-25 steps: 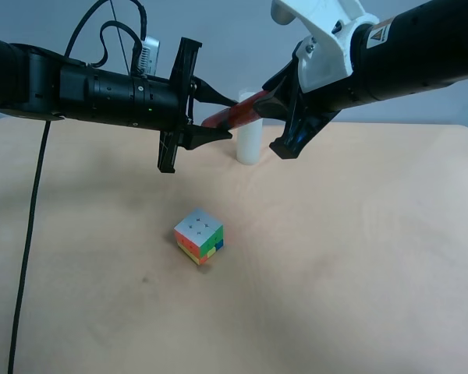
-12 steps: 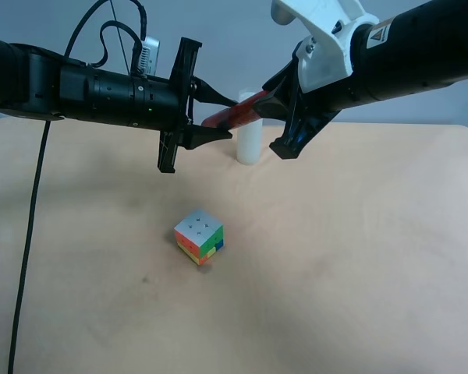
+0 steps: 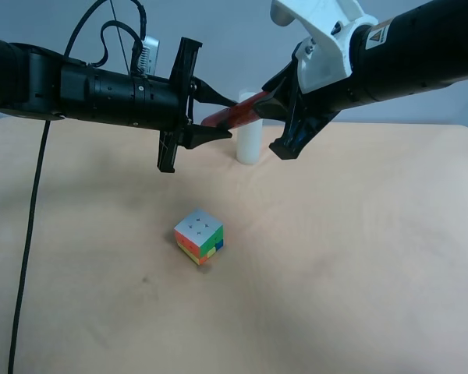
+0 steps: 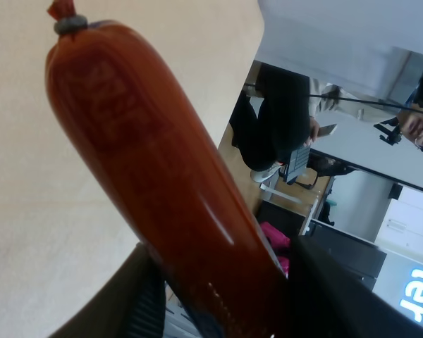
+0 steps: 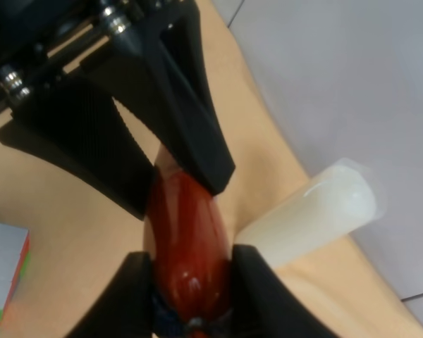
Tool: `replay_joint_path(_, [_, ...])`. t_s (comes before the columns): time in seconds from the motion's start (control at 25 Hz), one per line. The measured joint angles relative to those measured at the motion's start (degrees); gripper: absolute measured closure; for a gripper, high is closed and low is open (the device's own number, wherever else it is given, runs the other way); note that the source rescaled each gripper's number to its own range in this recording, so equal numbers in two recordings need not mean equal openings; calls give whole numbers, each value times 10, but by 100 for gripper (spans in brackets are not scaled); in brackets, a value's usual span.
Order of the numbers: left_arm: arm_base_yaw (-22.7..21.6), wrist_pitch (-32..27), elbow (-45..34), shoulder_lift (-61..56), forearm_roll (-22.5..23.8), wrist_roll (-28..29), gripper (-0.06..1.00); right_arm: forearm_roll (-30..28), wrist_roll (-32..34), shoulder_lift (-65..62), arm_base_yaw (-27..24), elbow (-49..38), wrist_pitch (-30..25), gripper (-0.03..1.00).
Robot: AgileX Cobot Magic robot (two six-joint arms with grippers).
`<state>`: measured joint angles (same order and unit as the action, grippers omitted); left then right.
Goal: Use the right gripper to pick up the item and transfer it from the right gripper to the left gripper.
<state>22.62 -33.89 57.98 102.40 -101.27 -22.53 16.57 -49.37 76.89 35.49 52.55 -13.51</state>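
Item (image 3: 226,116), the slim red-orange tube, is off the worktop (image 3: 359,273), held in the air over its far half and bridging the two grippers.

Nearest, a black cable (image 3: 27,234) trails down along the worktop's edge at the exterior high view's left. Further in, a multicoloured puzzle cube (image 3: 199,235) sits alone around the middle of the worktop, well apart from everything else. The right wrist view catches a corner of the cube (image 5: 3,271) below the grippers.

Beyond and above the cube, the arms meet. The left gripper (image 3: 233,118), on the all-black arm reaching in from the exterior high view's left, has its two pointed fingers on either side of one end of the item. In the right wrist view the left gripper (image 5: 183,190) presses against the item (image 5: 187,239) from both sides, so it is closed on it. The right gripper (image 3: 256,107), on the white-housed arm coming from the exterior high view's right, is clamped on the other end. Its own camera shows the right gripper (image 5: 190,282) squeezing the tube between both fingers. The item tilts, lower at the left gripper's end. In the left wrist view the item (image 4: 162,176) fills the frame, one clipped end free.

Farthest, a white cylinder (image 3: 249,144) stands upright near the worktop's far edge, just behind the item. The right wrist view shows the cylinder (image 5: 310,215) beside the tube, apart from it.
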Motion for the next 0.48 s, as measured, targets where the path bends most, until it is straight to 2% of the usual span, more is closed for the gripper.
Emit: replay_joint_path(0.48, [1, 1, 1, 0, 0, 0, 80, 0, 0, 0, 0, 0, 0, 97])
